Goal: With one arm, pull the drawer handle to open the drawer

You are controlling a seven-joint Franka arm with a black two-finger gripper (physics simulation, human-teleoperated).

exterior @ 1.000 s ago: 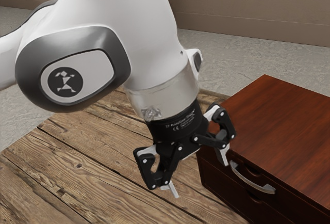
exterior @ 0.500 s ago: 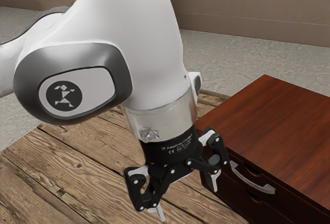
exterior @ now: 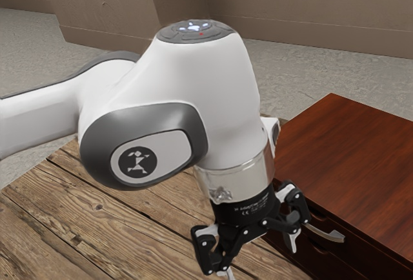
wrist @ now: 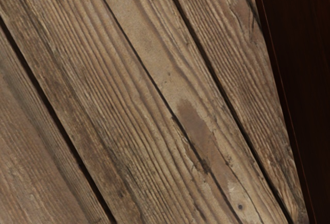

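Exterior view: The white Franka arm (exterior: pixel 193 99) comes in from the exterior view's left and bends down over a weathered plank table (exterior: pixel 90 215). A grey joint cap carries a black disc with a white figure emblem (exterior: pixel 137 162). No brand word is legible there. The black gripper (exterior: pixel 259 259) hangs low over the table edge with its fingers spread wide and nothing between them. A small white label (exterior: pixel 248 208) sits on its body, and the print cannot be read. The dark red-brown cabinet (exterior: pixel 352 154) stands at the exterior view's right. The metal drawer handle (exterior: pixel 324 232) projects from the drawer (exterior: pixel 322 249) front under the cabinet top. The nearer fingertip (exterior: pixel 293 242) is just beside the handle's end. Contact cannot be confirmed. Grey floor (exterior: pixel 310 67) and brown wall (exterior: pixel 310 2) lie behind.

Wrist view: Close plank grain, with one darker stain (wrist: pixel 198 133), detail not seen from outside. The cabinet's dark side (wrist: pixel 304 79) borders the planks.
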